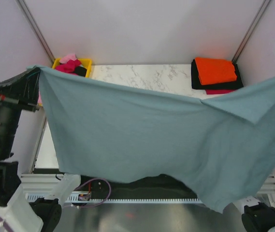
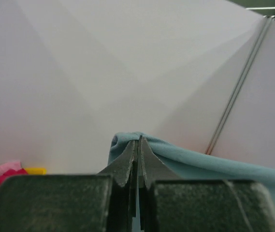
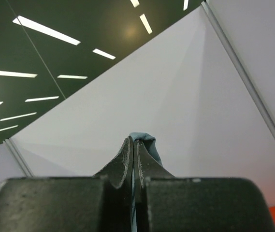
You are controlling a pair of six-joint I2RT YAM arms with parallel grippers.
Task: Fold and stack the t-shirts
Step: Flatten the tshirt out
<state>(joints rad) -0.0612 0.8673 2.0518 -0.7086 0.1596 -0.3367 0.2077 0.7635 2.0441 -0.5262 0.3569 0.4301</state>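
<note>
As seen from the overhead camera, the blue-grey shirt is held up in the air above the table, stretched as a wide sheet with its long axis running left to right and its loose lower edge hanging toward the arms' bases. The top edge sags in the middle and the cloth drapes in soft folds, so it is judged light, limp and unlikely to slip from a firm pinch; corners or a seam along the top edge are judged the best places to take hold. One upper corner is pinched by the left gripper, while the far right corner runs out of view. A folded stack is seen at the far right of the table, and magenta and pink shirts lie in the tray at the far left. In the left wrist view, the left gripper is clamped on a bunched edge of the blue-grey shirt. In the right wrist view, the right gripper is likewise closed on a small tuft of the same cloth.
</note>
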